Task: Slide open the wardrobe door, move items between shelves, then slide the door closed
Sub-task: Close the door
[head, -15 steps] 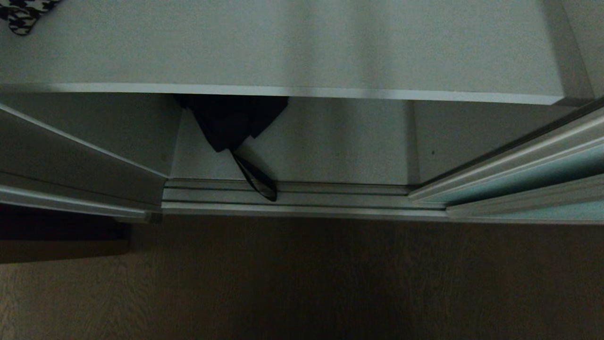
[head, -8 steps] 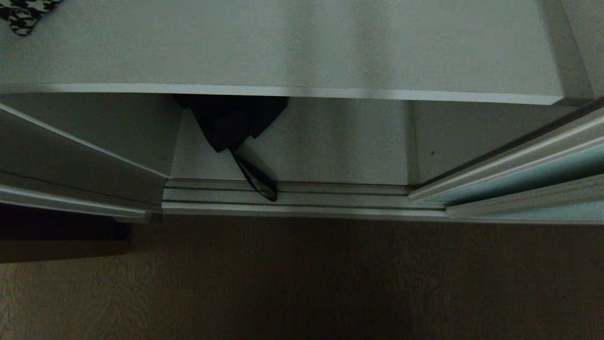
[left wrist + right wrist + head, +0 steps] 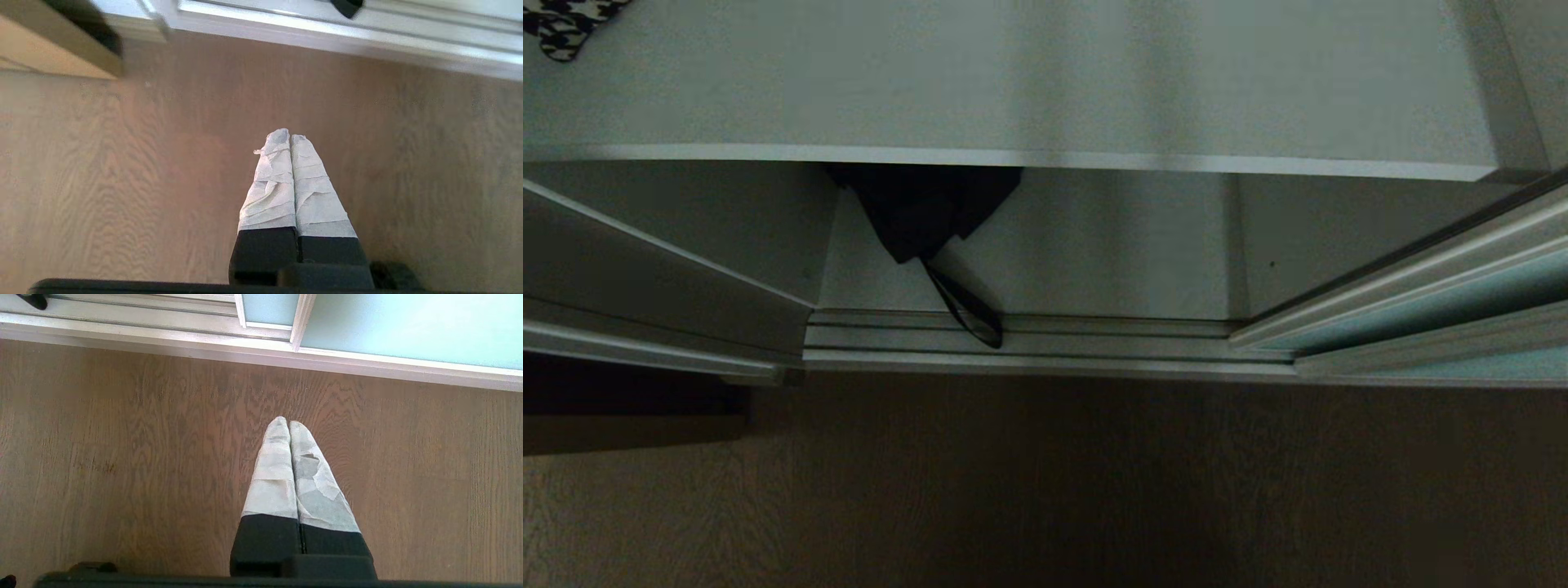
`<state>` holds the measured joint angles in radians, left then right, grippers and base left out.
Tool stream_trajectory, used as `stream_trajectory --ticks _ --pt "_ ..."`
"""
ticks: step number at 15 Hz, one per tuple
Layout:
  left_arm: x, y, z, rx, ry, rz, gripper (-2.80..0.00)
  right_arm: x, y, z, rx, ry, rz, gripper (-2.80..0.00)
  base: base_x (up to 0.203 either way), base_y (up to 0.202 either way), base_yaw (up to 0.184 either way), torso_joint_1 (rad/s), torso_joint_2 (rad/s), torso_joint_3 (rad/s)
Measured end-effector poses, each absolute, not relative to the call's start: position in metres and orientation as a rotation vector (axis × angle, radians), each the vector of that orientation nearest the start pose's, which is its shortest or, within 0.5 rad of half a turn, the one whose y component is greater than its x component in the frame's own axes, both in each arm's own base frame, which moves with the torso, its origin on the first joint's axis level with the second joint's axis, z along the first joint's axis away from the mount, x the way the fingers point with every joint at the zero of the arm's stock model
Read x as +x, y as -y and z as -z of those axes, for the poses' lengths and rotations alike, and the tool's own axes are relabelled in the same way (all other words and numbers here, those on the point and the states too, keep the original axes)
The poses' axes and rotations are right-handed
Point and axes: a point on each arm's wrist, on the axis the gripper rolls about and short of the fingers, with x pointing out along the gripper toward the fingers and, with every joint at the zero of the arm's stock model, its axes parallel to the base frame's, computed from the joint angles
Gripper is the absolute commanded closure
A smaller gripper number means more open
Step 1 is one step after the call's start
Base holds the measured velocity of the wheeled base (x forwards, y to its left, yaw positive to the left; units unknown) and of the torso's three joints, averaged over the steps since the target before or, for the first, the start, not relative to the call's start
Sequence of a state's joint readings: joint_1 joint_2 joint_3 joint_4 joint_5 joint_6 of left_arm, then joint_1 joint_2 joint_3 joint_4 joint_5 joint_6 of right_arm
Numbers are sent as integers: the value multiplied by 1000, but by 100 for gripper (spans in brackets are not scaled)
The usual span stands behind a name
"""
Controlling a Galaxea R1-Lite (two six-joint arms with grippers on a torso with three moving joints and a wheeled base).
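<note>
Both grippers pinched together on nothing, left gripper [image 3: 290, 136] and right gripper [image 3: 289, 422] over bare floor [image 3: 122, 457]; sliding wardrobe door [image 3: 1445, 306] open at frame right, black garment [image 3: 923, 208] on lower shelf [image 3: 1094, 261] centre-left; closing looks left to do

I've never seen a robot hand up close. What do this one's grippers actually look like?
Both look alike. The left gripper and right gripper each have two long tapering fingers, wrapped in wrinkled pale grey-white tape, rising from blocky black bases. The right one's wrapping is patchier and peeling in places. No cables or markings show, and the arms themselves are out of sight.
</note>
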<state>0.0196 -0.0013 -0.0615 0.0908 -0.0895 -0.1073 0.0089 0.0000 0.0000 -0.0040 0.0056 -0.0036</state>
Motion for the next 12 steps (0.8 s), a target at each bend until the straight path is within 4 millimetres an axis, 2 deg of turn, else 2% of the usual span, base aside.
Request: stream_trajectory --ticks 1,4,6,9,12 --pt "-28 2 -83 -98 -27 52 0 -23 0 -76 -4 4 -15 0 0 0 0 0 0 0" --pt "-26 2 -82 129 9 40 0 -23 0 -76 -4 4 -15 0 0 0 0 0 0 0" --pt "-24 2 -83 210 52 37 0 -23 0 -76 -4 4 -15 0 0 0 0 0 0 0" --pt "-25 1 -77 104 -18 27 0 -23 0 -76 -4 4 -14 0 0 0 0 0 0 0" --pt "-24 1 -76 103 -18 20 0 -23 0 -76 -4 4 -15 0 0 0 0 0 0 0"
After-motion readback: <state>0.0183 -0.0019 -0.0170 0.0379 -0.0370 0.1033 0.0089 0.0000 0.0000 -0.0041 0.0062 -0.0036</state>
